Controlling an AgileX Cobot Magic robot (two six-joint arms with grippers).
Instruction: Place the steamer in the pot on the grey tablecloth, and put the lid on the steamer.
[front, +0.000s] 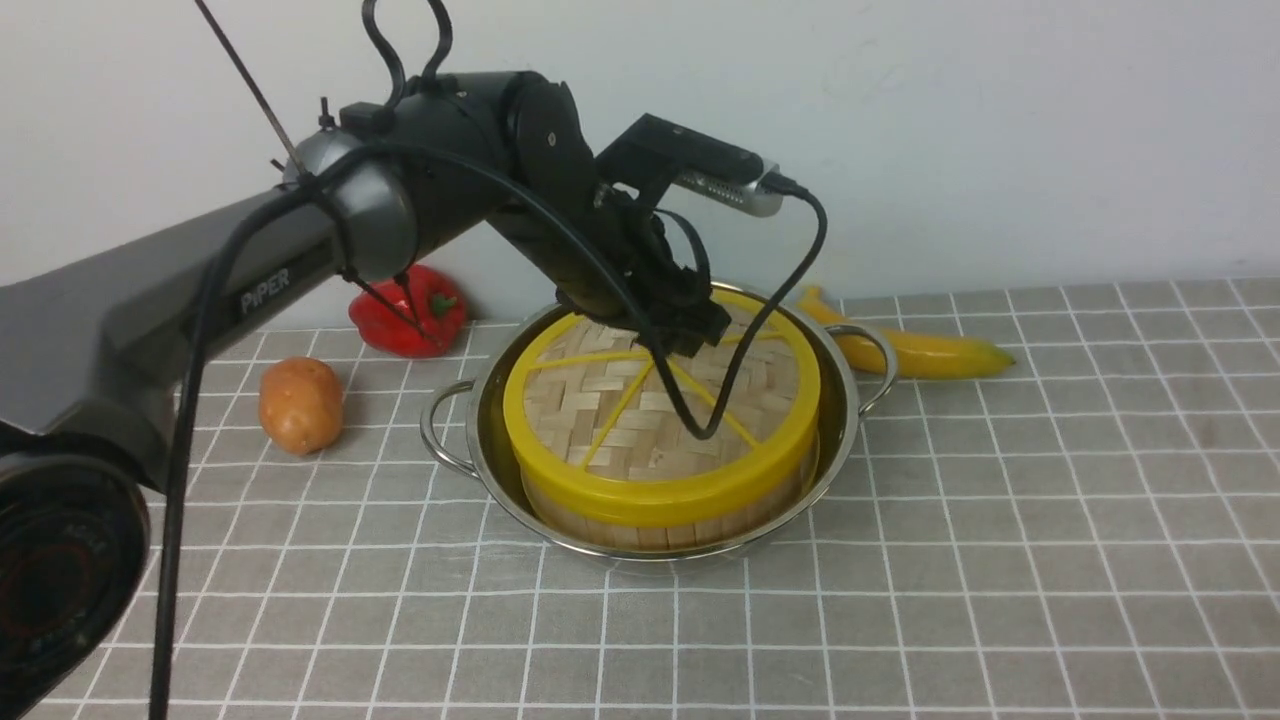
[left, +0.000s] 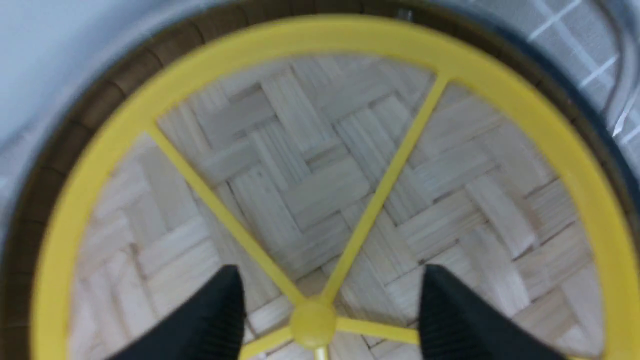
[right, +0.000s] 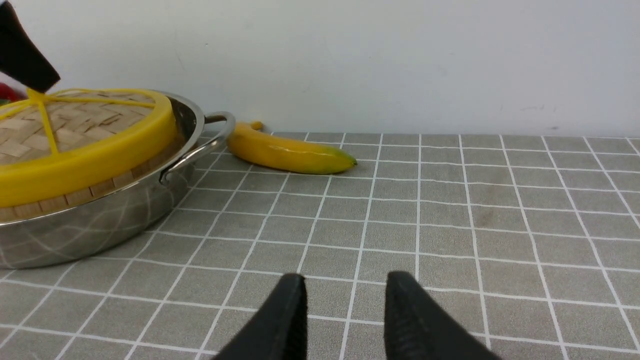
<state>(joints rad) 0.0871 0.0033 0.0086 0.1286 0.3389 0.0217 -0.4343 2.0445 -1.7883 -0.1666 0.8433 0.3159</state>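
Steamer (front: 660, 520) of slatted bamboo sits inside wide shiny steel pot (front: 838, 400), capped by flat woven-bamboo lid (front: 640, 420) with yellow rim and spokes. Left gripper (left: 327, 300) hovers over lid's centre hub, black fingers (left: 210, 320) spread wide, holding nothing. Right gripper (right: 345, 310) low over grey grid tablecloth (front: 1000, 520), parted, empty. Far right: yellow banana (front: 930, 350). Far left: red pepper (front: 415, 315), brown potato (front: 300, 405).
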